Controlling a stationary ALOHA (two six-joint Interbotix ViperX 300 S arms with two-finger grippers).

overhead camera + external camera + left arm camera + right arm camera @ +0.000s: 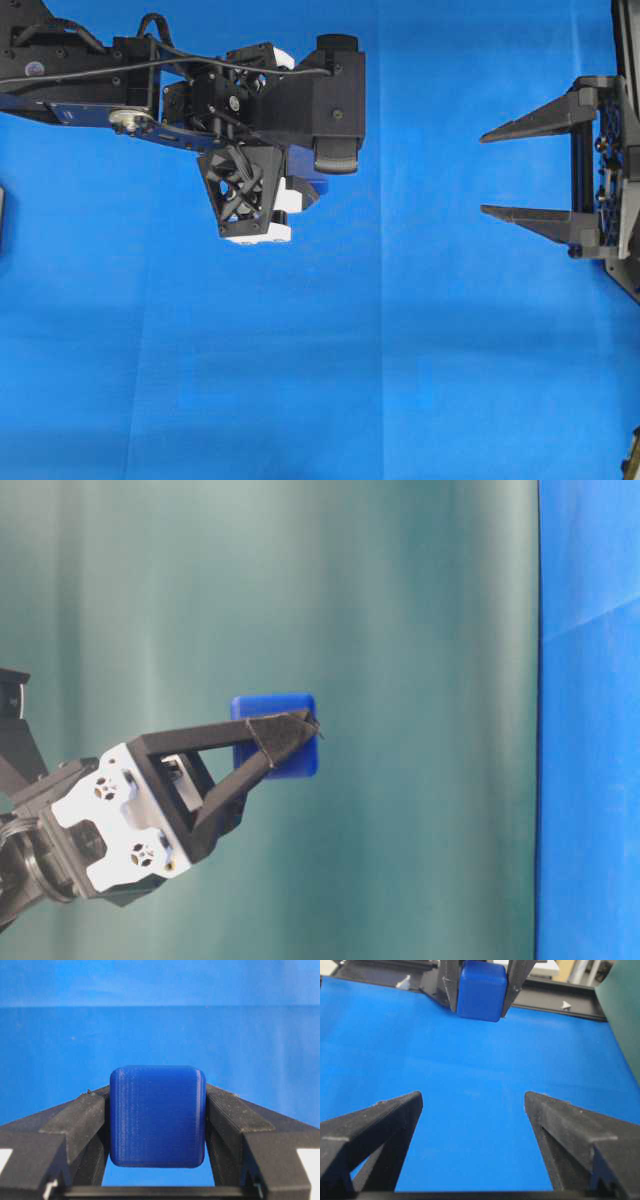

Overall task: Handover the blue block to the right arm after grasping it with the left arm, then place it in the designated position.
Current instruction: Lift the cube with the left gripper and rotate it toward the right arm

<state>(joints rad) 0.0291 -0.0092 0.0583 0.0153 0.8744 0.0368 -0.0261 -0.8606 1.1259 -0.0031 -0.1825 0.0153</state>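
The blue block (157,1116), a dark-blue cube with rounded edges, is pinched between the two black fingers of my left gripper (157,1094), which is shut on it. In the table-level view the block (290,760) sits at the fingertips (285,732), lifted off the table. The left arm (250,100) reaches in from the upper left of the overhead view. My right gripper (483,174) stands open and empty at the right edge, pointing left. From the right wrist the block (481,990) hangs far ahead, in line with that gripper's (473,1096) gap. The designated position is out of view.
Blue cloth (380,380) covers the table. A green backdrop (420,630) stands behind the block in the table-level view. Black frame rails (560,1005) run along the table's far edge. A dark object (2,215) pokes in at the overhead view's left edge.
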